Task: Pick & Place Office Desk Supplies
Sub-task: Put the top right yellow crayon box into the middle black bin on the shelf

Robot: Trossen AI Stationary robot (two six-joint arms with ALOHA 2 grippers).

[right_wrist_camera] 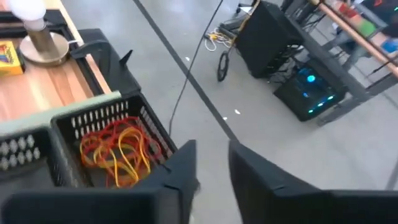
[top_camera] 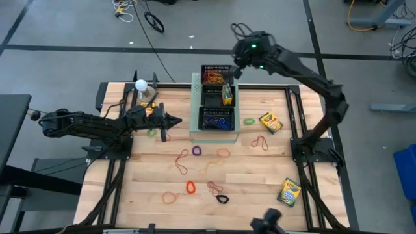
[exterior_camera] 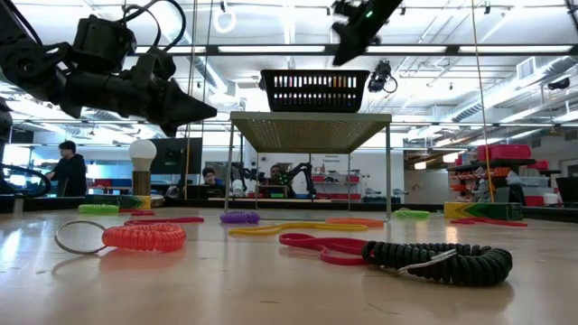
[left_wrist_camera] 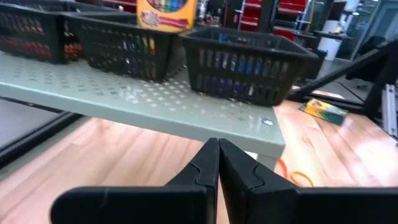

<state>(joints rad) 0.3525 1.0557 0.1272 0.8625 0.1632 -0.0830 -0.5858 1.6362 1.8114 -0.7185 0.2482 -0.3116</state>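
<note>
Three black mesh trays sit in a row on a pale-green perforated stand [top_camera: 195, 104]. The far tray [top_camera: 215, 75] holds red and orange rubber bands [right_wrist_camera: 115, 149]. A crayon box [top_camera: 227, 95] stands in the middle tray, and the near tray [top_camera: 216, 119] holds blue and purple bands. My right gripper [right_wrist_camera: 211, 162] hangs open and empty above the far tray's far right corner [top_camera: 237, 62]. My left gripper [top_camera: 175, 121] is shut on nothing and points level at the stand's left side, its fingertips [left_wrist_camera: 217, 165] just short of it. Several loose bands [top_camera: 185, 156] lie on the wooden table.
Two crayon boxes [top_camera: 270, 121] [top_camera: 289, 192] lie on the table's right half. A white ball on a stand [top_camera: 141, 85] is at the far left, with a yellow box [right_wrist_camera: 7, 57] beside it. A red coil [exterior_camera: 143, 236] and a black coil [exterior_camera: 442, 262] lie near the front edge.
</note>
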